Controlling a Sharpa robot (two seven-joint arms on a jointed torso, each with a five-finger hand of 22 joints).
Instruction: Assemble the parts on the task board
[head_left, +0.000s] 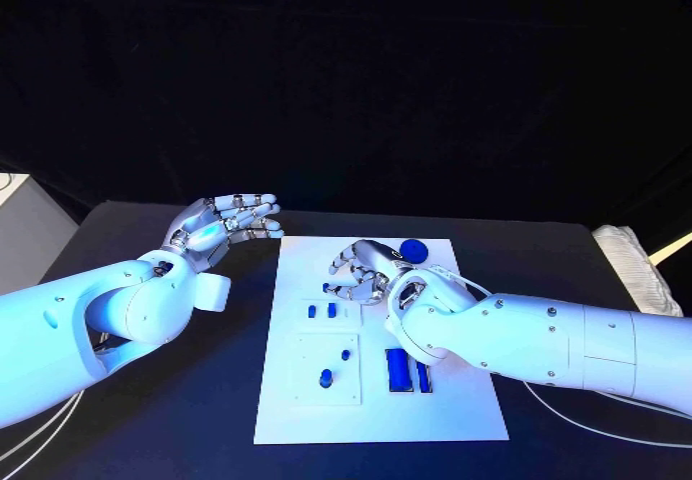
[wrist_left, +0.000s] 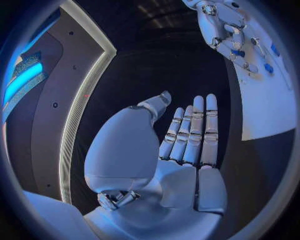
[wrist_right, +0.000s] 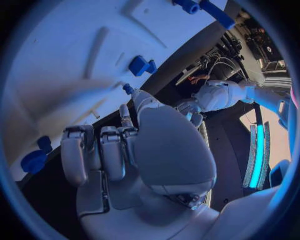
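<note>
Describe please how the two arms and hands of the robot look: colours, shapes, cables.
Both arms are white, smooth, rounded shells with small dark screw dots. The left hand and right hand are silver, with segmented fingers and a smooth rounded back shell. A boxy white cuff sits at the left wrist. Thin pale cables trail beneath both arms.

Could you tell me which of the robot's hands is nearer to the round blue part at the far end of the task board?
Right. The right hand hovers over the board just beside the round blue part; the left hand is off the board's left edge, over the black table.
</note>
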